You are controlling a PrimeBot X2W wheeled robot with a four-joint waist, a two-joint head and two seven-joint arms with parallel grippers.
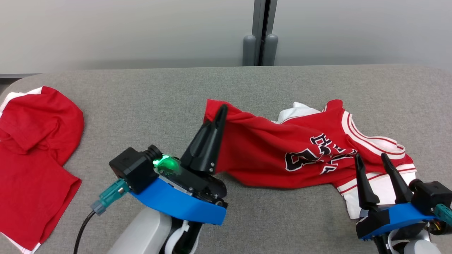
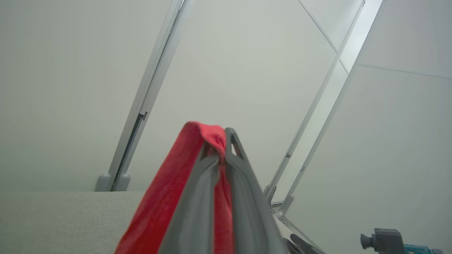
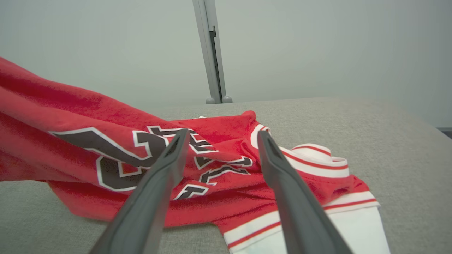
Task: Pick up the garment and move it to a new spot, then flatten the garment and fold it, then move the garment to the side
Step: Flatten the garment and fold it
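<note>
Garment, crumpled red jersey, corner pinched by left gripper; grey fabric table

We see even, diffuse light from overhead in all three views, bright and flat. In the head view, soft shadows sit under the lower edge of the garment and above the far rim of the table, in the upper frame. A green light blooms on the body of the left gripper. In its own wrist view, the fingers of the right gripper blur toward the bottom edge.
</note>
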